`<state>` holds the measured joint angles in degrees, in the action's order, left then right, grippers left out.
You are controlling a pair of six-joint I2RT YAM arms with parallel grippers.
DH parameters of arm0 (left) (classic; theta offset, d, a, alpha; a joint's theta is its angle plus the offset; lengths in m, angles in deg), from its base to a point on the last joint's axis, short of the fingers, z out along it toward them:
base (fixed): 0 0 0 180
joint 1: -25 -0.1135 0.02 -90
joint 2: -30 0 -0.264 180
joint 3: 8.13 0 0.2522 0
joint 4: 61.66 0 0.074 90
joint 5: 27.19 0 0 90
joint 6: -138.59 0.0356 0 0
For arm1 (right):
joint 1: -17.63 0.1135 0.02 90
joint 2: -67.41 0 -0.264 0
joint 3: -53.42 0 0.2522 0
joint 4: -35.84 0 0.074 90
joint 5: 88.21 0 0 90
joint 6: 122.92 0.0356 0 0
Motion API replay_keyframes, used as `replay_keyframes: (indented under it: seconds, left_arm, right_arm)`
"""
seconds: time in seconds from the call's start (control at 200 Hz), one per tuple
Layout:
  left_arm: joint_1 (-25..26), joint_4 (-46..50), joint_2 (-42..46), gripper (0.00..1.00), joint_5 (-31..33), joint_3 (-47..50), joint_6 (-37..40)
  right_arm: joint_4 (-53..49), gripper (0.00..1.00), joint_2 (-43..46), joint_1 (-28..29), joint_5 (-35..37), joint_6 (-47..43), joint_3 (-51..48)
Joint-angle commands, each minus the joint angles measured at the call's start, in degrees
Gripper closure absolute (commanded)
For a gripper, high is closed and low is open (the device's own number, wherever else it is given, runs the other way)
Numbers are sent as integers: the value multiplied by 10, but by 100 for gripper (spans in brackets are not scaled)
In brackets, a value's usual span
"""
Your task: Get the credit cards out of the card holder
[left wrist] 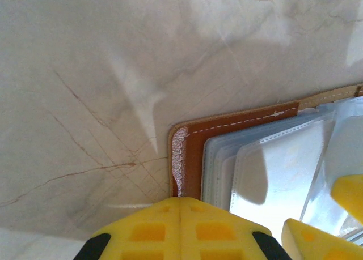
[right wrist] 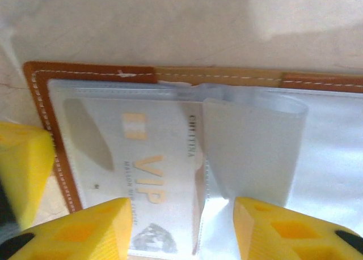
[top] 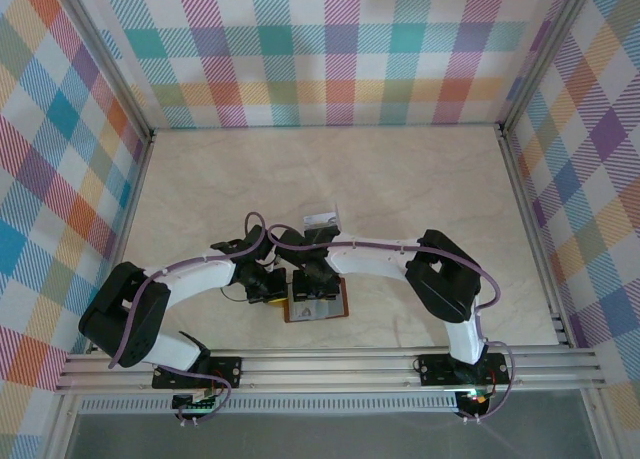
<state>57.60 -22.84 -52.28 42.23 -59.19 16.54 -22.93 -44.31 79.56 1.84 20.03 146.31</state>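
Yellow left fingers [left wrist: 164, 226], closed together on nothing, sit over a corner of the open card holder [left wrist: 193, 152]. Right wrist: right fingers [right wrist: 105, 229] stand apart astride a loose clear sleeve [right wrist: 249, 152]; the pale credit card [right wrist: 142, 175] lies in its pocket. Top view: card holder at the middle of the worktop's [top: 400, 179] near edge. Risk: pinching sleeve alone would lift the card holder.

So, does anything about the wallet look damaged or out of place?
Yes. The wallet has a whitish, scuffed patch along its corner edge, and one clear sleeve bulges up instead of lying flat over the VIP card.
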Motion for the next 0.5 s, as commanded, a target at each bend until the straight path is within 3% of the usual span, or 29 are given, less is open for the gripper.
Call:
replay_keyframes:
  seconds: [0.0, 0.495]
  left_arm:
    - [6, 15, -20, 94, 4, 11, 7]
    - [6, 32, -12, 93, 13, 3, 9]
  right_arm:
    - [-55, 45, 9, 3, 42, -11, 10]
    - [-68, 44, 41, 2, 78, -13, -11]
